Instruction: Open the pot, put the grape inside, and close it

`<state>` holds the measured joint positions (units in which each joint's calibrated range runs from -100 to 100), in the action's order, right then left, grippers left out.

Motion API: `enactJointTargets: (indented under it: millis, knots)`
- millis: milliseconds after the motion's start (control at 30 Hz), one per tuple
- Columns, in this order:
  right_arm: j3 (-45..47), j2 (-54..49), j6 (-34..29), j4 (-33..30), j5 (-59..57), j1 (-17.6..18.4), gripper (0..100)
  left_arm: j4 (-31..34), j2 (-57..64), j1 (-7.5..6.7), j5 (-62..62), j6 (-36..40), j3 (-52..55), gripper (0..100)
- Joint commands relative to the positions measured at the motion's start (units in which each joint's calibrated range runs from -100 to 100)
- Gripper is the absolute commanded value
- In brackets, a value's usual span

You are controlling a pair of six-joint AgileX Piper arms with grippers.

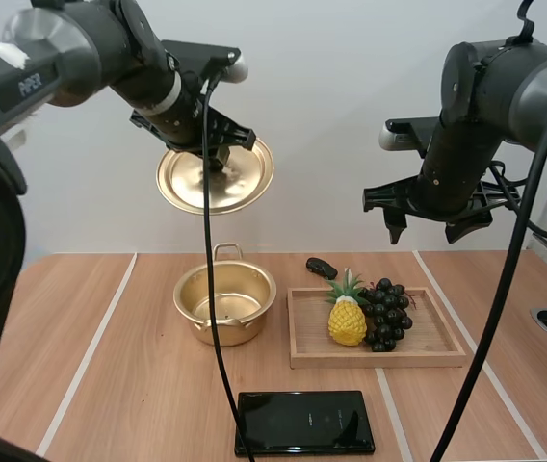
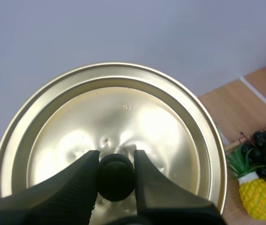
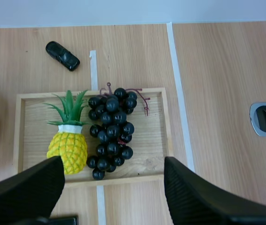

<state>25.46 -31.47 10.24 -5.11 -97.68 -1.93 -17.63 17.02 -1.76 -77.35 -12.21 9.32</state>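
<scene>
While left fingers (image 2: 77, 183) pinch golden lid (image 2: 123, 117) by black knob (image 2: 116, 177) | right fingers (image 3: 25, 187) wide over glossy grapes (image 3: 112, 133)

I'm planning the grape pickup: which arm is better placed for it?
Right. The right hand, open, hangs over the grapes on the tray; the left hand holds the lid by its knob.

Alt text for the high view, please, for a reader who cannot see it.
The left gripper holds the gold lid in the air above the open pot, while the open right gripper hangs above a wooden tray holding grapes and a toy pineapple. A black phone lies on the table in front.
</scene>
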Motion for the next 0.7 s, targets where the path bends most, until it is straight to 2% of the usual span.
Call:
enactJointTargets:
  millis: [0,333,667]
  knots:
    - [0.0,-0.4,-0.1,0.3,2.1,-0.3,100,0.5,3.9,-0.09,1.2,0.8,-3.4,0]
    - [0.0,-0.4,0.7,0.4,2.2,-0.3,100,12.3,12.8,-0.09,1.8,10.5,-15.1,0]
    - [0.2,-0.4,1.4,0.5,7.0,-0.3,100,13.2,22.1,-0.09,2.7,14.2,-23.2,0]
